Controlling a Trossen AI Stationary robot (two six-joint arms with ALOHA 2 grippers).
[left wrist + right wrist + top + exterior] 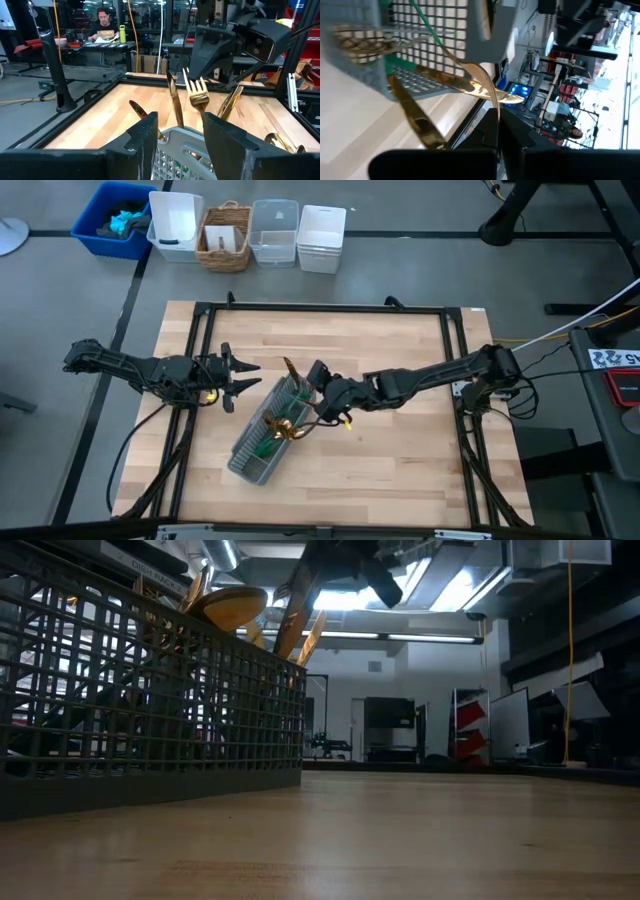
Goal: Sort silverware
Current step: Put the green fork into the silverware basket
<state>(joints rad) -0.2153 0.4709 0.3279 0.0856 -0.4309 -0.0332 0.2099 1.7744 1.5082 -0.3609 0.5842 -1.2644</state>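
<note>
Right gripper (pixel 322 378) over caddied silverware (pixel 283 427)

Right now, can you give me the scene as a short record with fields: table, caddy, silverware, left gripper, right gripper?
table: wooden top in a black frame
caddy: grey mesh caddy, set diagonally near the table's middle
silverware: gold heads stick up out of the caddy; a fork and a knife stand upright, handles down; more pieces lie lower in the caddy
left gripper: left gripper open, just beside the caddy's upper end, holding nothing
right gripper: right gripper over the caddy's upper end; fingers closed on a gold piece
</note>
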